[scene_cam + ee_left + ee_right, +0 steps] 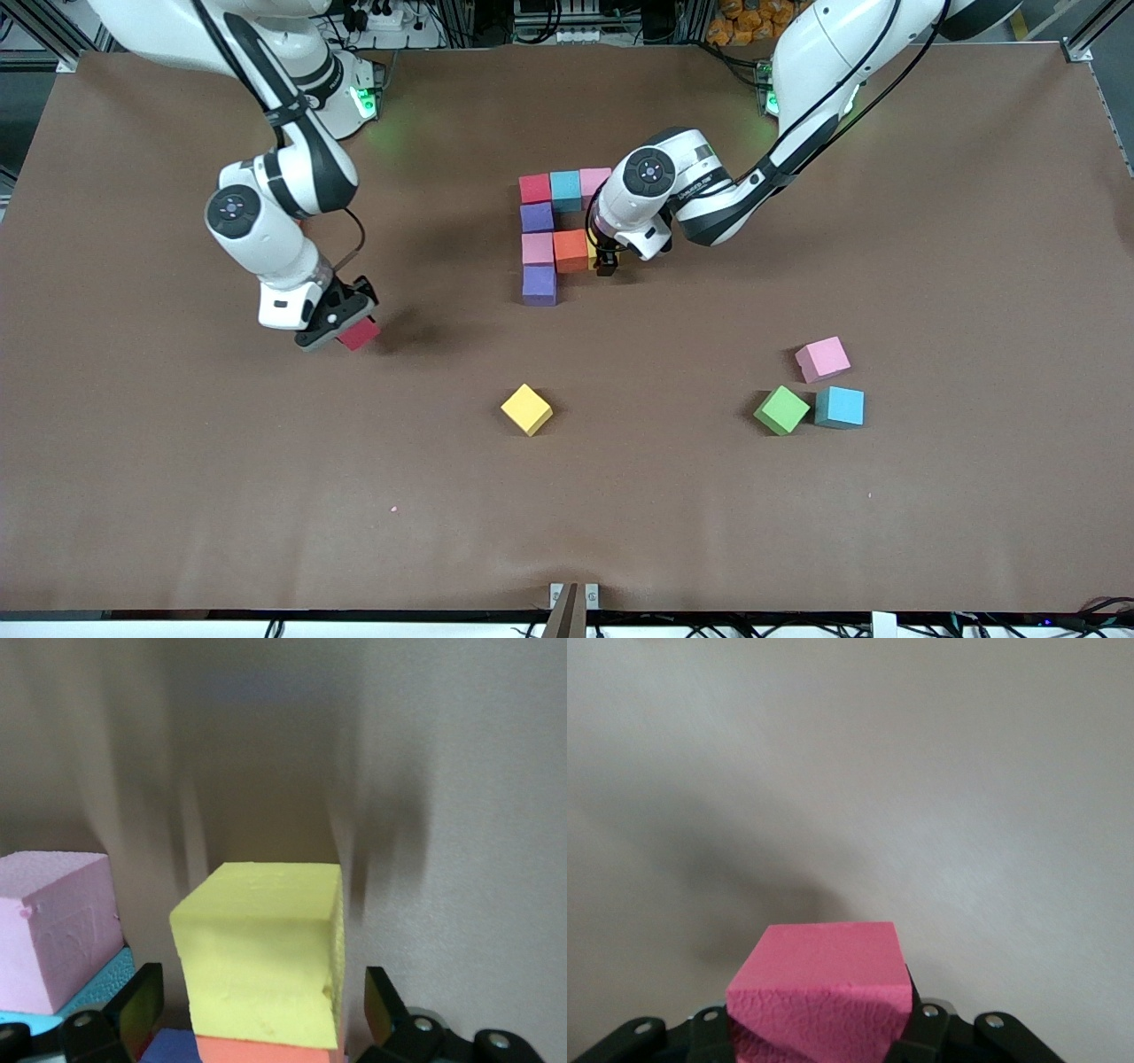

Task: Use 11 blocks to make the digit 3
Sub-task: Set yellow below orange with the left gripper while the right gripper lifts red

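- The digit 3 (pixel 556 232) is half-built mid-table: a top bar of red, teal-blue and pink cubes, a column running down through purple, pink and purple, and an orange cube starting the middle bar.
- The left gripper (pixel 606 263) sits low at the end of that middle bar, jaws spread wide either side of a yellow cube (pixel 261 952) that rests against the orange one. Judging by the gap on both sides, the cube is let go so it completes the middle bar.
- The right gripper (pixel 341 326) is clamped on a red cube (pixel 359 334), toward the right arm's end of the table, well apart from the figure, presumably fetching the next piece.
- Loose stock is waiting nearer the front camera: a yellow block (pixel 526 409) alone, plus a pink block (pixel 822 359), green block (pixel 781 410) and teal-blue block (pixel 839 407) clustered toward the left arm's end.
- By my count, the bottom bar remains unbuilt.
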`<state>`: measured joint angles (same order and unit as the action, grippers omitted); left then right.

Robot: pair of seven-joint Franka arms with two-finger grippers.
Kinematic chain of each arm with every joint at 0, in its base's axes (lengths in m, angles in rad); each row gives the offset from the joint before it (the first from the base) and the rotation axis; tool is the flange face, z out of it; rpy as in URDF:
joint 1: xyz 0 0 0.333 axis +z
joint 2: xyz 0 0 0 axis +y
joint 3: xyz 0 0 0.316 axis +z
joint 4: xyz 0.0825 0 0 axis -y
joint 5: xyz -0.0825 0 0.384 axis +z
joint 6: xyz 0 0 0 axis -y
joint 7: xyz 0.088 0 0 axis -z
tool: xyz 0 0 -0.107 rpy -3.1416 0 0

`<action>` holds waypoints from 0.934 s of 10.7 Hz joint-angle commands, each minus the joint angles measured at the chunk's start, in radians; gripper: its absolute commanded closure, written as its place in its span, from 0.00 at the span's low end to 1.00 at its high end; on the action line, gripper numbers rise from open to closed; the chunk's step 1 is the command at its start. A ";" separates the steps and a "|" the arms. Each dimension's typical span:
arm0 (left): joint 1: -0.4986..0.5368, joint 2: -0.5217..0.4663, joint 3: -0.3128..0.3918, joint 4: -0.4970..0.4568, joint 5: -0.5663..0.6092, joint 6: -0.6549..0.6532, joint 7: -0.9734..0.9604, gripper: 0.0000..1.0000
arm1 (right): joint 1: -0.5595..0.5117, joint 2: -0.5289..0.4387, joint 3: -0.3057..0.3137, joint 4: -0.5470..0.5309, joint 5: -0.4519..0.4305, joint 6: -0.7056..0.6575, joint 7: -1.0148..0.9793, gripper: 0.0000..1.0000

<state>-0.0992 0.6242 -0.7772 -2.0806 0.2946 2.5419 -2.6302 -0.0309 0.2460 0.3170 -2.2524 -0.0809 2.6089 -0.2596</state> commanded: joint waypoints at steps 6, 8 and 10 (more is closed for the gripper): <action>0.068 -0.170 -0.063 0.066 0.018 -0.142 0.087 0.00 | 0.282 0.200 -0.010 0.291 0.000 -0.043 0.624 0.78; 0.091 -0.166 -0.062 0.172 0.015 -0.271 0.183 0.00 | 0.340 0.297 -0.030 0.411 -0.013 -0.044 0.741 0.78; 0.153 -0.164 -0.062 0.250 0.008 -0.349 0.316 0.00 | 0.448 0.344 -0.122 0.499 -0.004 -0.055 0.798 0.78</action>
<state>0.0092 0.4583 -0.8277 -1.8908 0.2961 2.2620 -2.3990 0.3421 0.5262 0.2590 -1.8597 -0.0817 2.5777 0.4768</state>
